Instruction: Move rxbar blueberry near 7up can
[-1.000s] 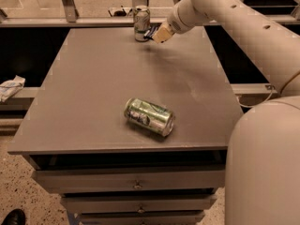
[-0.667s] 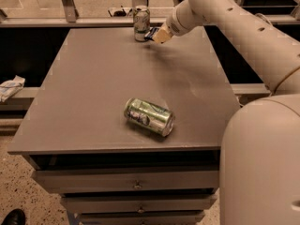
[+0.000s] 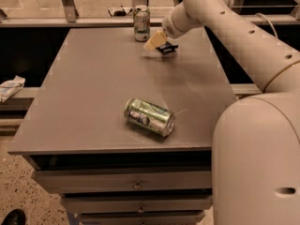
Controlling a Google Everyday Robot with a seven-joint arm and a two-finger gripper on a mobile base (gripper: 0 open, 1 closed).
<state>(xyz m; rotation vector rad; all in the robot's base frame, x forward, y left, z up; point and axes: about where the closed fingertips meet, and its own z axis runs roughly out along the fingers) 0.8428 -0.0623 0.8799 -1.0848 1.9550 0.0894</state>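
Since the rxbar blueberry point(image 3: 167, 48) is at five o'clock from the 7up can point(image 3: 141, 23), the tool point(image 3: 158, 41) beside it should lift away slowly. I cannot tell if the tool holds it.

- The scene was dim and warm-toned, with light falling from above onto the grey table point(image 3: 93, 102).
- The gripper point(image 3: 158, 42) hung over the table's far edge, just beside the 7up can point(image 3: 141, 23); its pale tip was the brightest spot there.
- A soft sheen crossed the tabletop.
- The lying green can point(image 3: 149, 117) showed small glints and a short shadow at its front.
- The spaces on either side of the table were nearly black.
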